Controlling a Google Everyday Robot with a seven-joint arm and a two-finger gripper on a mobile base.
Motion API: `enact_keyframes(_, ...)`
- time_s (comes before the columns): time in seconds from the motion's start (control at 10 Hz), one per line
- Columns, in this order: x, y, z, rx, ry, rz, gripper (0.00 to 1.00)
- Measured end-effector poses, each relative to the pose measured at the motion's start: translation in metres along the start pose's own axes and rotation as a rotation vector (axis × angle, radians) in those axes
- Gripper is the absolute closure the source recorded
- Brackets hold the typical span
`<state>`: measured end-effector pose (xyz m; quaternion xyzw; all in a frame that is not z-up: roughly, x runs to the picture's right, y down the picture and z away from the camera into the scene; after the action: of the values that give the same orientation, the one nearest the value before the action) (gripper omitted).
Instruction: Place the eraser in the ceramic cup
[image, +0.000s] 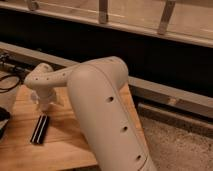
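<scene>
A single camera looks down on a wooden tabletop (60, 145). My robot's thick white arm (105, 115) fills the middle of the picture and bends left to the claw (44, 105). The claw hangs pointing down over the left part of the tabletop. Just below it in the picture lies the eraser (40, 129), a long black bar with a pale stripe. It lies flat on the wood, with its length running away from the camera. The claw sits by the eraser's far end. I cannot tell how far the claw is open or whether it touches the bar, and it does not seem to hold anything.

I judge the step in hand to be the pickup. To do it well, I would turn the claw to close across the bar's narrow width. I would grip towards one end, so the bar can later go into the cup end first, and I would come straight down.

I cannot make out the ceramic cup. A pale shape (6, 100) is cut off at the left edge and might be the cup. A dark shape (2, 120) sits below it, also cut off. The arm hides much of the tabletop's right side.
</scene>
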<state>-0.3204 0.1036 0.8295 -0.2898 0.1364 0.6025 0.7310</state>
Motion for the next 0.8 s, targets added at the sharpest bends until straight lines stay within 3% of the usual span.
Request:
enact_keyframes(0.2, -0.0025, -0.0026, 0.0016, 0.009, 0.015, -0.014, 0.2)
enact_keyframes(0.4, 0.0003, 0.007, 0.0065, -0.005, 0.078, -0.058, 0.2)
enact_keyframes(0.8, 0.0008, 0.0065, 0.0112, -0.022, 0.124, -0.069, 0.2)
